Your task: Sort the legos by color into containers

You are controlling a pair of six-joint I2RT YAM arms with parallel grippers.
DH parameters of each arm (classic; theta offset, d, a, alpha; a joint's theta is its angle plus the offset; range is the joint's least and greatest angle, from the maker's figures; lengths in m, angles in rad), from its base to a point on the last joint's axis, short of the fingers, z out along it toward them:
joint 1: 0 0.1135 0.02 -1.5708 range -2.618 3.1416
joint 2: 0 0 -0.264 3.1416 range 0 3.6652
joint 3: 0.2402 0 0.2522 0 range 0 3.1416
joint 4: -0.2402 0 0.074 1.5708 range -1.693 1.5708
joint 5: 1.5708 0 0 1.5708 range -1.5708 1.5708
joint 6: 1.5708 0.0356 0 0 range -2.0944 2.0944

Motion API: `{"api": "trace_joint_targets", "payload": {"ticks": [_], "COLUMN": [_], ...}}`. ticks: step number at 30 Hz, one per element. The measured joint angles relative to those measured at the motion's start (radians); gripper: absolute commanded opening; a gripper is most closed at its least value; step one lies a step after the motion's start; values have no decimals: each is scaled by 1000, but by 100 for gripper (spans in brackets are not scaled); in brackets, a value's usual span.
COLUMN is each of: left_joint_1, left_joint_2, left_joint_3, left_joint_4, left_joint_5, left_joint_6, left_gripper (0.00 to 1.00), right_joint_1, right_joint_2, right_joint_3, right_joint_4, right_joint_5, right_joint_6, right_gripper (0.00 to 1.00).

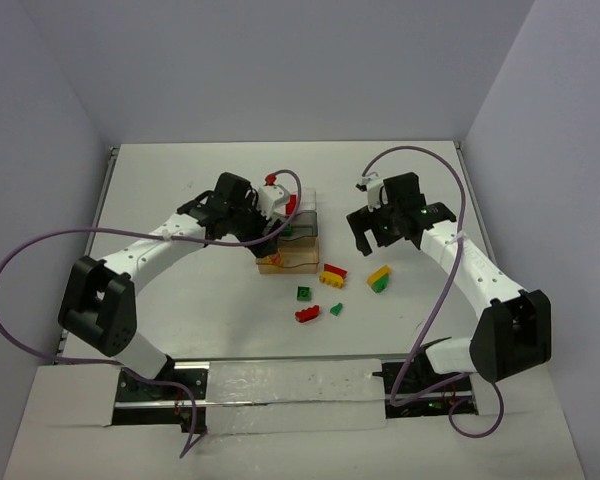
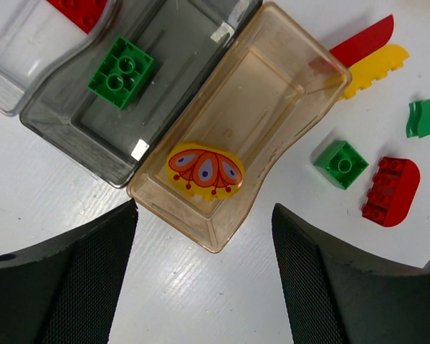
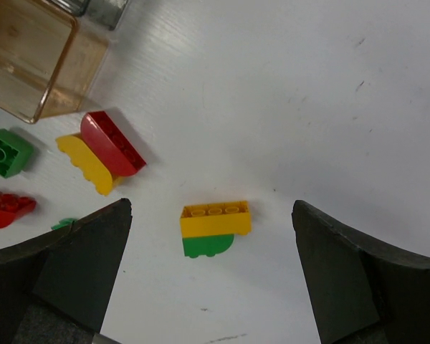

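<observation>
Three trays stand in a row: clear [image 2: 14, 68] holding a red brick [image 2: 79, 11], smoky grey [image 2: 165, 43] holding a green brick [image 2: 122, 72], amber [image 2: 272, 79] holding a yellow piece with an orange pattern [image 2: 204, 170]. My left gripper [image 1: 270, 238] hovers open and empty over the amber tray's near end. My right gripper [image 1: 365, 240] is open and empty above a yellow-on-green stack [image 3: 213, 226], which lies between its fingers. A red-and-yellow stack [image 3: 104, 150], a green brick [image 3: 7, 152], a red brick [image 3: 7, 208] and a small green piece [image 2: 421, 118] lie loose on the table.
The trays [image 1: 292, 235] sit mid-table between the two arms. The loose bricks lie in a cluster just in front and to the right of them [image 1: 325, 293]. White walls close the table at the back and sides. Purple cables loop off both arms.
</observation>
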Motion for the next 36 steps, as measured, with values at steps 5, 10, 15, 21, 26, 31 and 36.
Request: {"api": "trace_joint_targets", "payload": {"ticks": [5,10,15,21,26,31,36], "left_joint_1": [-1,-2,-2,-2,-2,-2,-3], "left_joint_2": [-13,-65,-114,-134,-134,-136,-157], "left_joint_3": [38,47,45,33,33,33,33], "left_joint_4": [-5,-9,-10,-18,-67,-106,-144], "left_joint_5": [9,15,16,40,117,203,320], "left_joint_6": [-3,-12,-23,-19,26,74,129], "left_gripper": [82,83,84,88,88,88,89], "right_joint_1": [-5,-17,-31,-44,-53,-106,-278], "right_joint_2": [-3,-12,-54,-57,-39,-6,-3], "right_joint_3": [0,-35,-137,-133,-87,-45,-31], "right_joint_4": [-65,-99,-131,-140,-183,-235,-309], "right_joint_5": [29,73,100,93,54,-19,-125], "right_joint_6": [-70,-75,-60,-104,-312,-619,-1033], "right_gripper": [88,86,87,86,83,82,84]}}
